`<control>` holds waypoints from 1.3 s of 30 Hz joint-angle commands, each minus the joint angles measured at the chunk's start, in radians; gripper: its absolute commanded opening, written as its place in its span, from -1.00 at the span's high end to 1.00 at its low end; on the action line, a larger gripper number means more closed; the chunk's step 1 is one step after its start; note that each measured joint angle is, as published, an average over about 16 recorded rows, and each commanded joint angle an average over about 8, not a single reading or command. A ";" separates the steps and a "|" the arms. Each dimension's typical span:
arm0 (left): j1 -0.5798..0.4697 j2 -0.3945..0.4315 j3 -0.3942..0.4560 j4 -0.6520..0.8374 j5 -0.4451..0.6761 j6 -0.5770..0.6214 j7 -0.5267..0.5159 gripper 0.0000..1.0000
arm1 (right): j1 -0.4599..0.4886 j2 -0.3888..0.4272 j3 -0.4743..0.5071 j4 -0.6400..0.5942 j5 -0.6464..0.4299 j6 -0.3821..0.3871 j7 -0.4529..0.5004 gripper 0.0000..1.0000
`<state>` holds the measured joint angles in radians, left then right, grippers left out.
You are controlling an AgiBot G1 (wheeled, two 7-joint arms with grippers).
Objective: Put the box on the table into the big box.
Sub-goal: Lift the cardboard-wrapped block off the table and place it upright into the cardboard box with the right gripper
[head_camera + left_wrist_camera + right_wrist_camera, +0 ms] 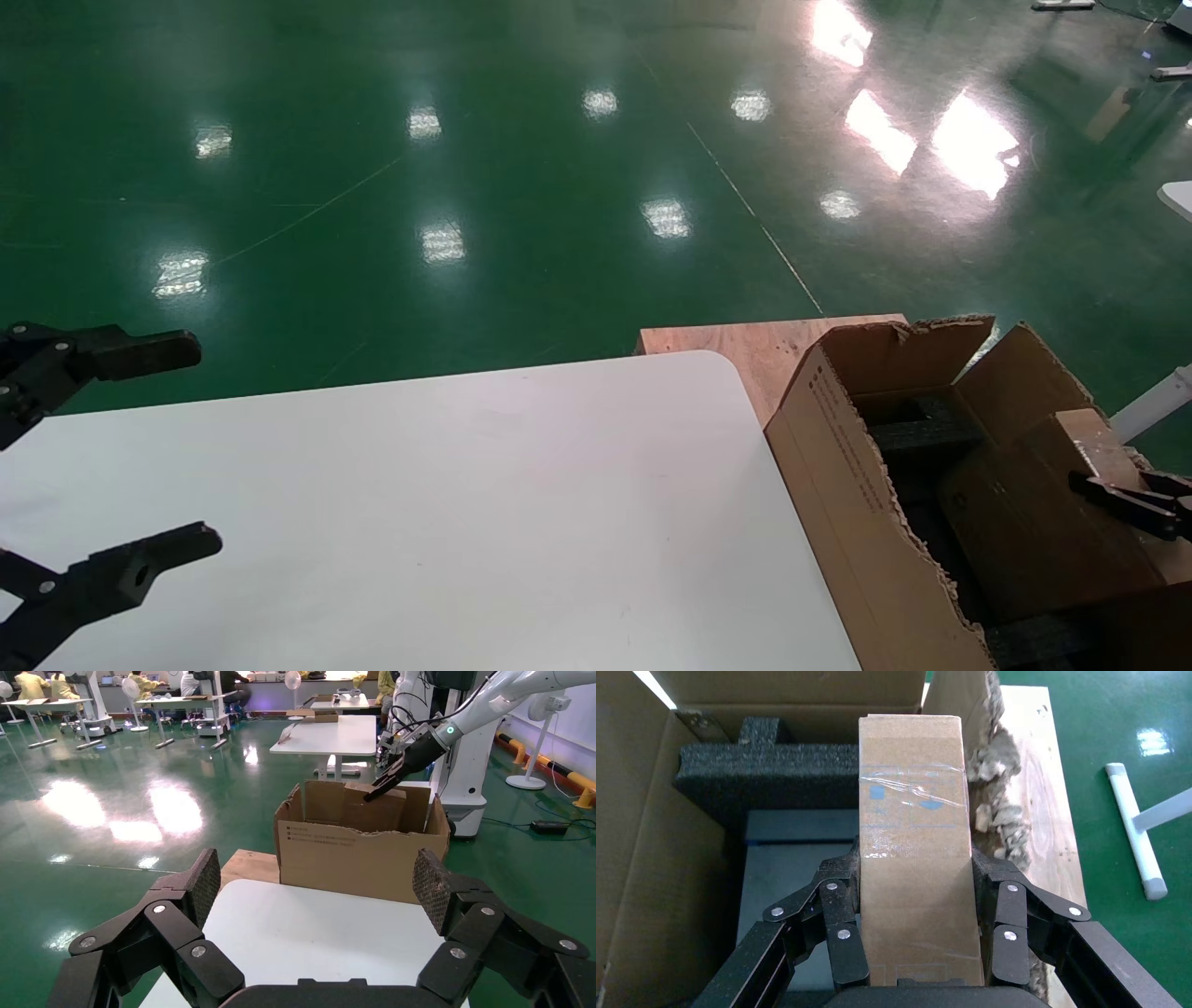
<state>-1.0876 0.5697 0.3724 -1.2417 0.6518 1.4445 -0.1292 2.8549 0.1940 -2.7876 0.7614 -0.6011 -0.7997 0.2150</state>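
At the frame's lower right, the right gripper (916,934) clamps the box (916,846) inside the big box (838,466), poised for release; the left gripper (121,457) gapes empty over the tabletop (466,522).

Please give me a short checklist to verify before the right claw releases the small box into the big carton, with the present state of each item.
1. Right claw shut on the box: ok.
2. Box inside the big box walls: ok.
3. Box clear of the torn rim: cannot tell, it sits very near.
4. Box resting on the black foam: cannot tell.
5. Left claw open over the table, away from the carton: ok.
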 commanded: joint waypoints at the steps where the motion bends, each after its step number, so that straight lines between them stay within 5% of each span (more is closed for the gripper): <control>1: 0.000 0.000 0.000 0.000 0.000 0.000 0.000 -1.00 | -0.001 -0.002 -0.016 0.002 0.010 0.007 -0.003 1.00; 37: 0.000 0.000 0.000 0.000 0.000 0.000 0.000 -1.00 | -0.031 -0.030 -0.075 0.100 -0.046 0.109 0.063 1.00; 39: 0.000 0.000 0.000 0.000 0.000 0.000 0.000 -1.00 | -0.029 -0.027 -0.075 0.099 -0.051 0.110 0.062 0.86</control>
<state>-1.0877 0.5696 0.3725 -1.2417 0.6517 1.4445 -0.1292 2.8256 0.1665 -2.8624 0.8603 -0.6519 -0.6909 0.2782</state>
